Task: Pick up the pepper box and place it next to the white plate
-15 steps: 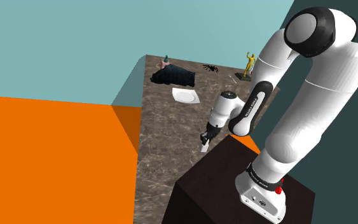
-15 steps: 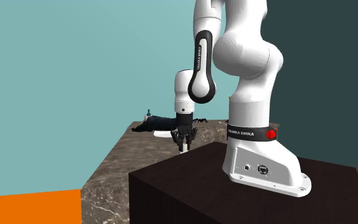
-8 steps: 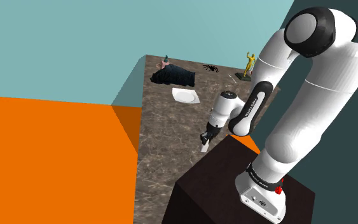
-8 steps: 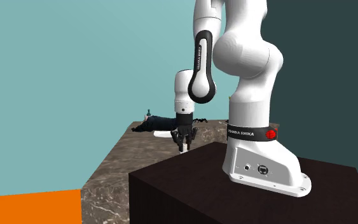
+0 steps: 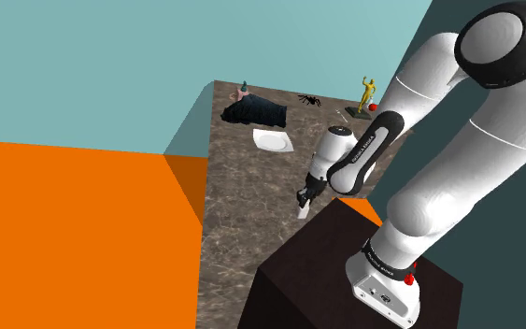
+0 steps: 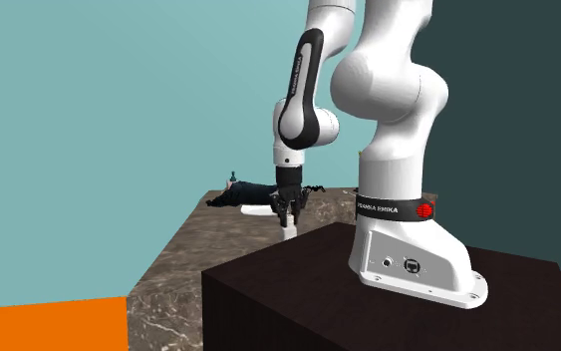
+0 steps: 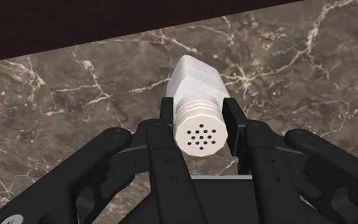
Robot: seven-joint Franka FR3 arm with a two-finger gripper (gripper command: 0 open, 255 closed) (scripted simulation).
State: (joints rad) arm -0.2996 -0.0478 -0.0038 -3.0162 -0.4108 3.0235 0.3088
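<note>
Gripper (image 7: 199, 127) is clamped on the pepper box (image 7: 198, 95), a white shaker. Its perforated cap faces the wrist camera, and the fingers (image 7: 166, 118) press on both sides of the cap. Shoulder view: box is mid-frame under the gripper, over the brown marble bench (image 5: 242, 215), just beside the upper-left edge of the dark stand (image 5: 345, 271). Can't tell if it touches the bench. White plate (image 5: 273, 141) is up-frame, well apart. Past it at the bench's top end: black heap (image 5: 254, 113), spider figure (image 5: 307, 98), yellow figurine (image 5: 366, 93).

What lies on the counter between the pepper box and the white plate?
In the shoulder view, the marbled counter between pepper box and white plate is bare.
</note>
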